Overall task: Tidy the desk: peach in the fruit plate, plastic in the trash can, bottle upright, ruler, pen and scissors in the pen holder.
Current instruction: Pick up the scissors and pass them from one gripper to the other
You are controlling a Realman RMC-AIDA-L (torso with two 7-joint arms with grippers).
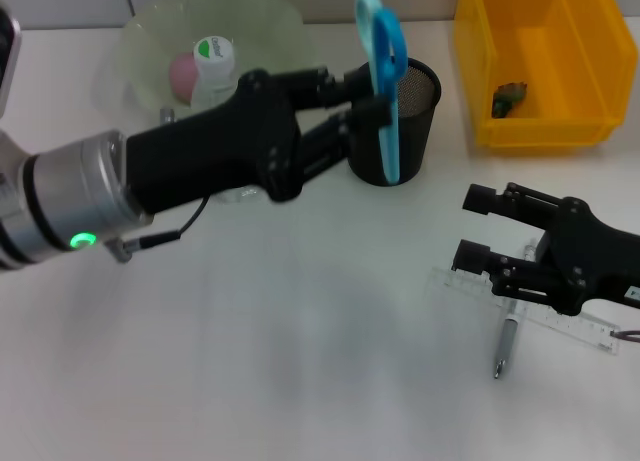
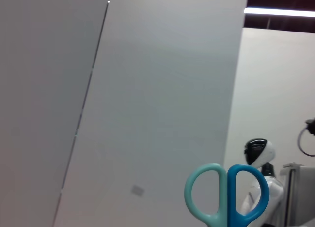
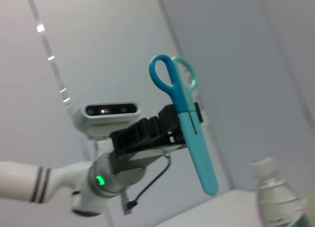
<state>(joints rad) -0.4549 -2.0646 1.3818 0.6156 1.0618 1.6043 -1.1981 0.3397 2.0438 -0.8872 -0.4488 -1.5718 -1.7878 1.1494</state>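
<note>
Nearest to you, the right gripper (image 1: 478, 226) hovers with its jaws apart, empty, well above the clear plastic ruler (image 1: 560, 319) and the pen (image 1: 505, 348), which lie crossed on the white desk (image 1: 250, 361). Treat the ruler as thin, stiff and slippery: judge it best taken across its narrow width, near the middle, or slid to an edge first. The pen is light and round and may roll; grip it across the barrel. Further out, the left gripper (image 1: 372, 99) is clamped on the blue scissors (image 1: 385, 71) about mid-length, handles up and blades pointing down, in front of the black mesh pen holder (image 1: 405, 121); the tips are not inside the holder. The scissors are rigid and top-heavy in this pose, so expect them to lean once released. Beyond, the bottle (image 1: 212, 71) stands upright beside the peach (image 1: 184, 73) in the clear fruit plate (image 1: 260, 21). The yellow bin (image 1: 535, 51) at far right holds a small dark object.
</note>
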